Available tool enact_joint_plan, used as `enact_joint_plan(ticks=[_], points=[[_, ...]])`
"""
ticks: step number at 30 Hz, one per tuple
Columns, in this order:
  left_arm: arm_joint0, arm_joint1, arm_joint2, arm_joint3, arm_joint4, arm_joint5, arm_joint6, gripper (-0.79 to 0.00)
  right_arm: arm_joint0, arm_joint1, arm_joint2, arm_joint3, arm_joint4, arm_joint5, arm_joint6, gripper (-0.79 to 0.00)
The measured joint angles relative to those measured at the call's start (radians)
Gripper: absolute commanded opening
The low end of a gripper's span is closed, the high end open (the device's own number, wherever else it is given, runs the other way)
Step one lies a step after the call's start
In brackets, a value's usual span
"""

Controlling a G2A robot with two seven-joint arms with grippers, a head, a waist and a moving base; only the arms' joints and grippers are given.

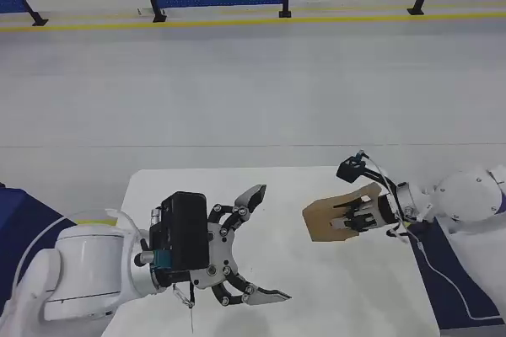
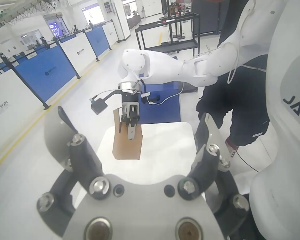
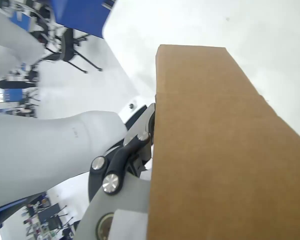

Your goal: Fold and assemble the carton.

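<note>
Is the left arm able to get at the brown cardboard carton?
Probably yes: the open left claw faces the brown cardboard carton, which the right claw holds over the white table, nothing between them.

Looks matt, brown and faintly fibrous, plain cardboard with clean-cut edges, on the carton (image 1: 333, 221), smooth and white with a soft sheen on the table (image 1: 337, 278), and dull grey metal with black plastic links and bright polished screw heads on the left gripper (image 1: 270, 244).
</note>
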Motion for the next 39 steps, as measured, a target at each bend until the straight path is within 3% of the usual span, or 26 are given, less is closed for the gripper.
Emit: enact_joint_plan(ticks=[3, 6, 12, 17, 21, 28, 39], points=[[-0.01, -0.004, 0.043, 0.017, -0.003, 0.005, -0.008, 0.0, -0.002, 0.008, -0.061, -0.056, -0.134, 0.064, 0.0, -0.785], [-0.032, -0.008, 0.09, 0.038, 0.0, 0.006, -0.028, 0.0, -0.001, 0.007, -0.062, -0.056, -0.14, 0.065, 0.0, -0.785], [-0.033, -0.008, 0.092, 0.039, 0.001, 0.006, -0.029, 0.0, -0.01, 0.007, -0.076, -0.053, -0.153, 0.074, -0.005, -0.785], [-0.033, -0.008, 0.092, 0.039, 0.001, 0.006, -0.029, 0.0, -0.004, 0.008, -0.242, -0.095, -0.372, 0.109, 0.0, -0.785], [-0.033, -0.008, 0.092, 0.039, 0.001, 0.006, -0.029, 0.0, 0.044, 0.005, -0.405, -0.112, -0.51, 0.041, 0.0, -0.785], [-0.033, -0.008, 0.092, 0.039, 0.001, 0.006, -0.029, 0.0, 0.173, -0.006, -0.654, -0.068, -0.547, -0.216, 0.0, -0.785], [-0.033, -0.008, 0.092, 0.039, 0.001, 0.006, -0.029, 0.0, 0.263, -0.083, -0.863, 0.058, -0.66, -0.236, -0.027, -0.785]])
